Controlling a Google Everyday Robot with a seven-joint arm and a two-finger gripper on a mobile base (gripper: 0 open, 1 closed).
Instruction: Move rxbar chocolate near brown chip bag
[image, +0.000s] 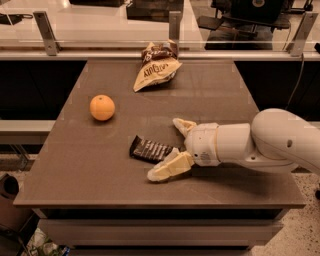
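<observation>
Low over the table (75, 175) with hand (163, 149) spread wide at the right end of the bar (146, 148) — chip bag (155, 70) well apart at the far edge, orange (102, 107) off left.

Office or lab test area, by look of it. Plain brown table (210, 100) on speckled floor (311, 186). Glass partition (105, 31) on metal posts (46, 32) along far edge, white counter (85, 14) behind. Dark chair base (250, 12) beyond far right corner. Robot gripper (163, 149) over near right part of table, fingers spread

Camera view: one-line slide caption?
Open gripper straddles one end of rxbar chocolate; brown chip bag lies near far table edge.
</observation>
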